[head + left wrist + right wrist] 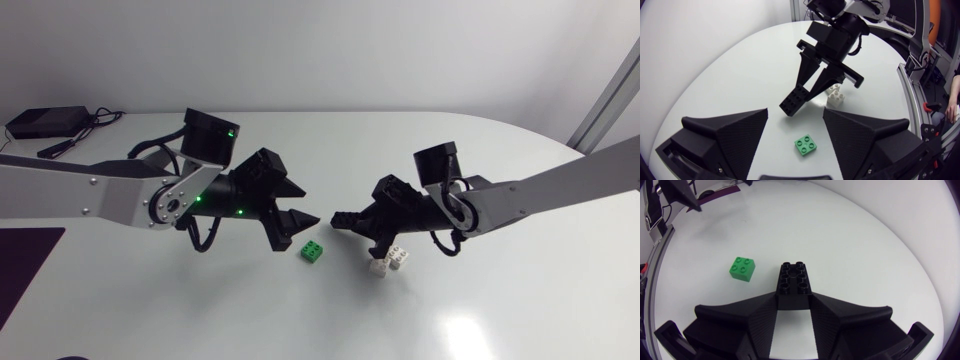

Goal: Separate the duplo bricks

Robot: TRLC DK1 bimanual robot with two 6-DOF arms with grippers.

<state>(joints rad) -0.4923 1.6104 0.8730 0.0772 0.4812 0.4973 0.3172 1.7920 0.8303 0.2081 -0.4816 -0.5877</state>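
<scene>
Right gripper (793,300) gripped black brick (793,280), long axis pointing straight ahead of its fingers | left gripper (300,206) spread wide | green brick (312,251) sat studs-up on table (150,300).

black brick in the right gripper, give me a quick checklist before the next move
1. Right gripper shut on the black brick from both sides: ok.
2. Left gripper open and holding nothing: ok.
3. Green brick lying alone on the table, touching neither gripper: ok.
4. White bricks pulled apart from each other: cannot tell.
5. Black brick free of any other brick: ok.
</scene>
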